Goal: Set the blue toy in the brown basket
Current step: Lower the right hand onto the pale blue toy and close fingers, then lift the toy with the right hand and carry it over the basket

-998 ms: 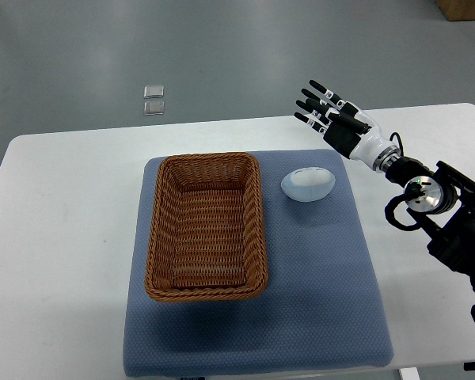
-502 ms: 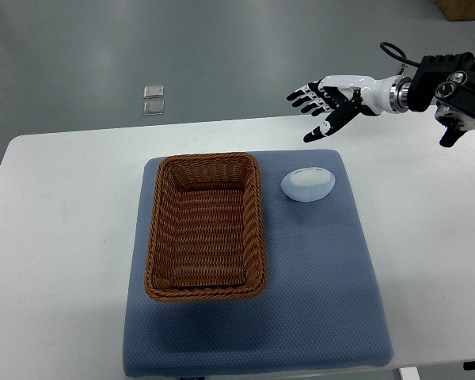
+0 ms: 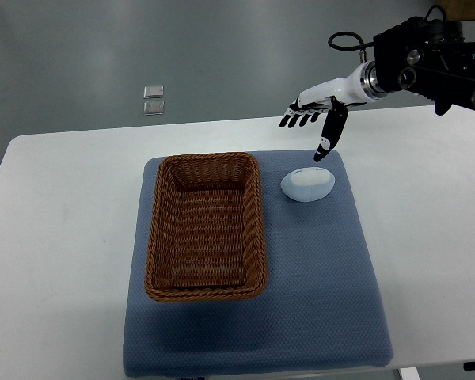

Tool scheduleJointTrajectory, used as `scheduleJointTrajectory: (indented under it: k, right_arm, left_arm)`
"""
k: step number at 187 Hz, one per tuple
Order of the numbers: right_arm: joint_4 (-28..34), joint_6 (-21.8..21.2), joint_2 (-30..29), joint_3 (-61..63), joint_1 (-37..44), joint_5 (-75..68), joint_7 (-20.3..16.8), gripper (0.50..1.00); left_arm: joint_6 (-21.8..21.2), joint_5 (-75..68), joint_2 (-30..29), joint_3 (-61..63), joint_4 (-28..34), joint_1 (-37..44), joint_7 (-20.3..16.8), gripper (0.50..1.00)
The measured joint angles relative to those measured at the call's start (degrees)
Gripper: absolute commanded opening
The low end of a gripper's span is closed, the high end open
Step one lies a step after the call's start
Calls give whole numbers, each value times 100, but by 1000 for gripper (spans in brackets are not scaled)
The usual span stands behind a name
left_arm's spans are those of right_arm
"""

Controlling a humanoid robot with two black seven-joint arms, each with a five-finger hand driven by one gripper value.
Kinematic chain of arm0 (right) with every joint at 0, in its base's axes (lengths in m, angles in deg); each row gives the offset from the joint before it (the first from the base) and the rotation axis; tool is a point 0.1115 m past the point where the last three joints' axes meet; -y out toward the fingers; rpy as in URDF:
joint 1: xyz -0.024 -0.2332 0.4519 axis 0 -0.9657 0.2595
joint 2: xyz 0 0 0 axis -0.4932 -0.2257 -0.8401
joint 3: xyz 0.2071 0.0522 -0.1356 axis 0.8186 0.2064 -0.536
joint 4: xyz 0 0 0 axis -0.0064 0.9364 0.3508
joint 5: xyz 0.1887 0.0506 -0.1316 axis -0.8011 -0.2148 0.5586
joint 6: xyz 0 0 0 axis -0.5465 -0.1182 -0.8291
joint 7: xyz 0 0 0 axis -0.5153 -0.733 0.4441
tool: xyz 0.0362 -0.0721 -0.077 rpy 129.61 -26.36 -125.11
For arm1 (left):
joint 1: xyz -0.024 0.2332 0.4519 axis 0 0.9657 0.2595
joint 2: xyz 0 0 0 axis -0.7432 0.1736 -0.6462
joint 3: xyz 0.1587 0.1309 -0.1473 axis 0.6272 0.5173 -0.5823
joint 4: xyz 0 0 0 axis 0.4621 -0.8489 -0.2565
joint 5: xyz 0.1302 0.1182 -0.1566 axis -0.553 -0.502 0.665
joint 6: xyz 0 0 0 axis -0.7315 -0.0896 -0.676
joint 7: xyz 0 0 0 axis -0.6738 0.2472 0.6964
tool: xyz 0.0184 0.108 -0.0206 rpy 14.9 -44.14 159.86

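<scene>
The right hand (image 3: 315,113) enters from the upper right, above the far edge of the table (image 3: 63,206), fingers spread wide and holding nothing; its thumb points down toward the toy (image 3: 308,184) without touching it. The toy, pale blue and egg-shaped, lies on the blue mat (image 3: 317,293), just to the right of the basket (image 3: 207,226) and apart from it. The basket, brown wicker and rectangular, sits on the mat's left half, nothing inside. Two small clear squares (image 3: 153,100) lie on the grey floor beyond the table.
</scene>
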Motion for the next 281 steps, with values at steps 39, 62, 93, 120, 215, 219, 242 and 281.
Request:
scheduleJointTrajectory:
  k: [39,62,93,120,215,219,242,281]
  right_arm:
    - [-49,302,-134,-1,-366,-5,-10,909]
    - [-140,498,-232,3,-608,42,-10,909]
    - [-315,690,-384,6,-897,73,-17,907]
    - [-400,771,-405,6,-1070,82,-19,905]
    - [-484,1193,-460,-1,-1453,258,-28,652]
    - [-486,1201,-462,-1,-1464,261,-28,621]
    - [-492,1216,-475,-1,-1514,355,-23,500]
    - [-491,1195,-365,72,-1397,460,-19,500]
  left_arm:
    - [-4,0,0,5,3,0,0,1000]
    - [-9,2,0,8,29,0,1,1000]
    - [-10,3,0,9,51,0,2,1000]
    - [-10,4,0,8,60,1,2,1000]
    - [-10,3,0,8,67,9,9,1000]
    - [-10,3,0,8,68,9,9,1000]
    - [-10,3,0,8,70,9,9,1000]
    - [-18,4,0,8,78,9,9,1000]
